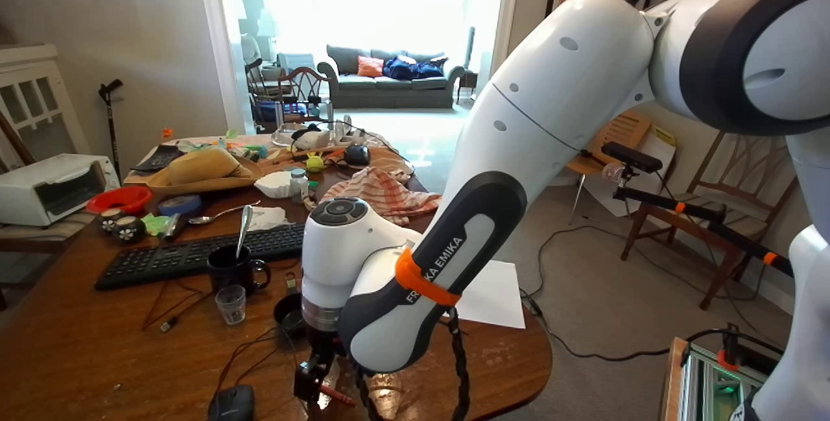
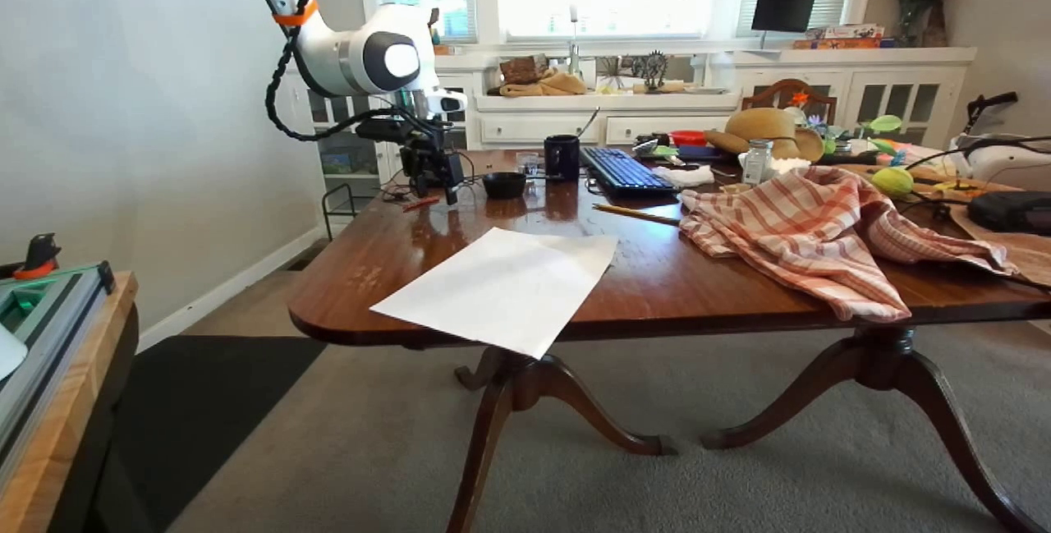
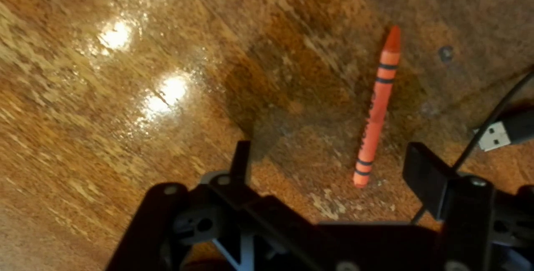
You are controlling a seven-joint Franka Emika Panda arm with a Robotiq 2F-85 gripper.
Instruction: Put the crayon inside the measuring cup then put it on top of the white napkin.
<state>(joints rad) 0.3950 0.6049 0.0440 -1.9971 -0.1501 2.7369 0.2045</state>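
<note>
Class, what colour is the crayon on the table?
The crayon is red-orange, seen best in the wrist view.

Rounded white arm [image 1: 551,84], dark trim [image 1: 506,187], "EMIKA" lettering [image 1: 450,252], orange band [image 1: 428,286]; braided black cable [image 1: 459,356]; black claw [image 3: 329,162], small round screw heads [image 3: 170,189].

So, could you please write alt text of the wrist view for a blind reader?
Orange-red crayon lying ungrasped on a worn, glossy wooden table, tip pointing up the picture. An open black gripper shows at the bottom, a USB plug at the right edge.
</note>
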